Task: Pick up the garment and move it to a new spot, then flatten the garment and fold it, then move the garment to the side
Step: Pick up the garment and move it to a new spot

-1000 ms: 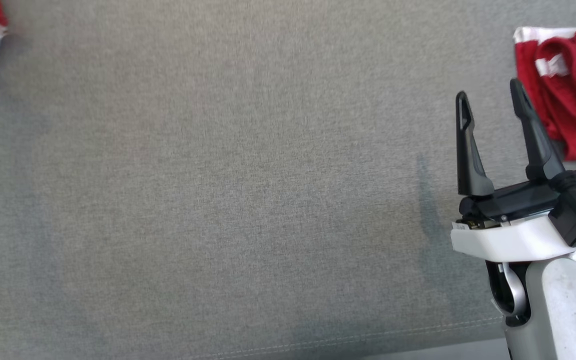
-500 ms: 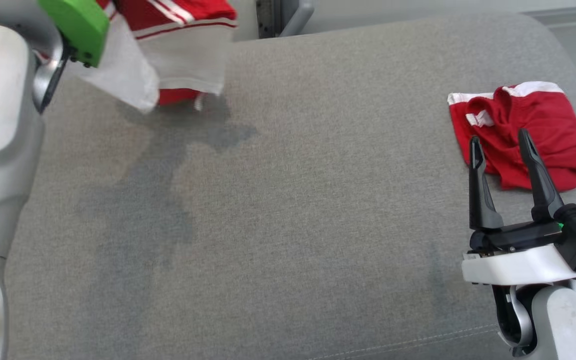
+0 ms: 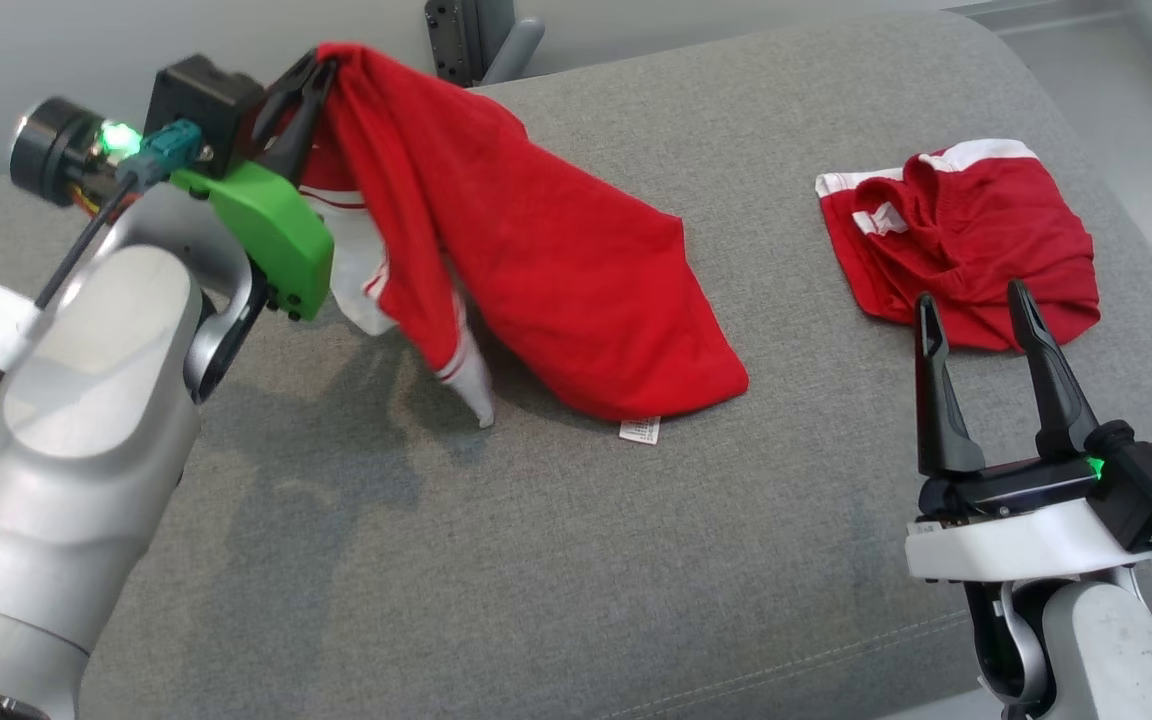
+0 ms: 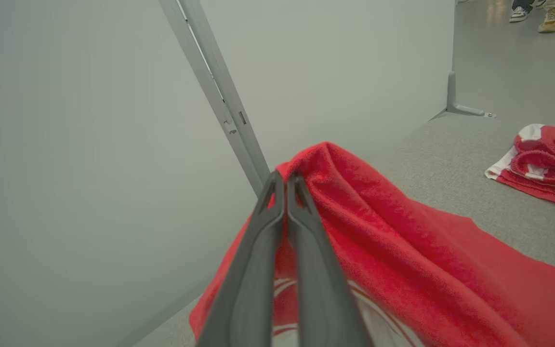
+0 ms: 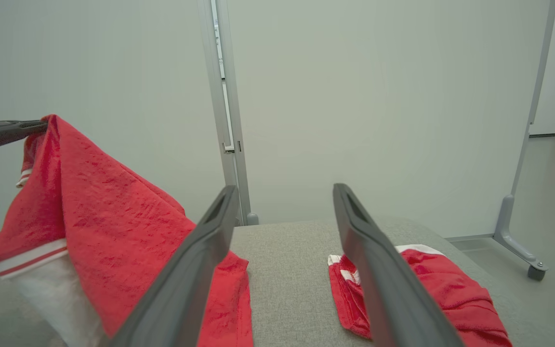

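Head view: the left gripper (image 3: 320, 70), at ten o'clock, has its two dark fingers pressed together on a pinch of the red garment (image 3: 556, 270); the cloth hangs from this raised pinch and slopes toward five o'clock, its lower part lying on the grey cushion (image 3: 636, 560) near the centre; a white, red-striped band (image 3: 458, 350) dangles beneath the fold, and a small white label (image 3: 640, 430) shows at the lower edge; the right gripper (image 3: 973, 298), at four o'clock, has its fingers spread wide with nothing between them; a second red garment (image 3: 976, 235), white-trimmed and crumpled, lies on the cushion at two o'clock, well apart from the held one. Left wrist view: the closed fingers meet at the peak of the cloth. Right wrist view: the empty, parted fingers frame bare wall and the grey cushion.
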